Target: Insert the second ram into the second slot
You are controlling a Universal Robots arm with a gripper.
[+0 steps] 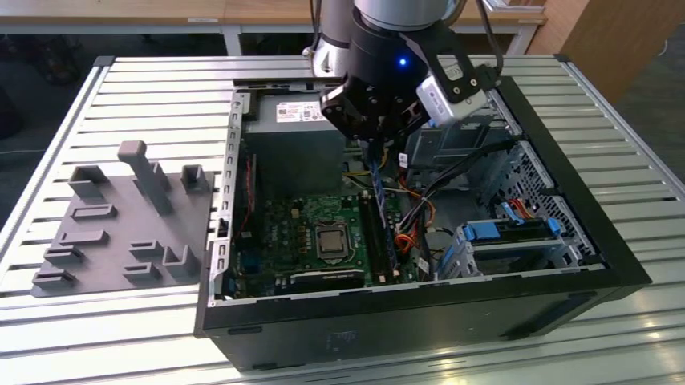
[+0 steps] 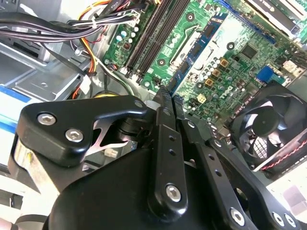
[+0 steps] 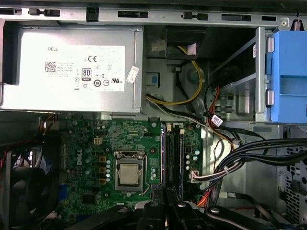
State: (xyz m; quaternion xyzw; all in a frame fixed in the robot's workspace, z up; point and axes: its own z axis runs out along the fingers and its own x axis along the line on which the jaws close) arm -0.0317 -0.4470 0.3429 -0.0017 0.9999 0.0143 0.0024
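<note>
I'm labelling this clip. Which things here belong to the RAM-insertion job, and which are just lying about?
Job: hand, shut on the ram; slots on the motherboard.
Lying about: power supply; fan; blue drive bay; grey jig beside the case.

You've got the gripper (image 3: 166, 207) clamped on the second ram (image 3: 166, 194), edge-on, by the memory slots (image 3: 173, 153). CPU socket (image 3: 128, 172) sits just beside them.
</note>
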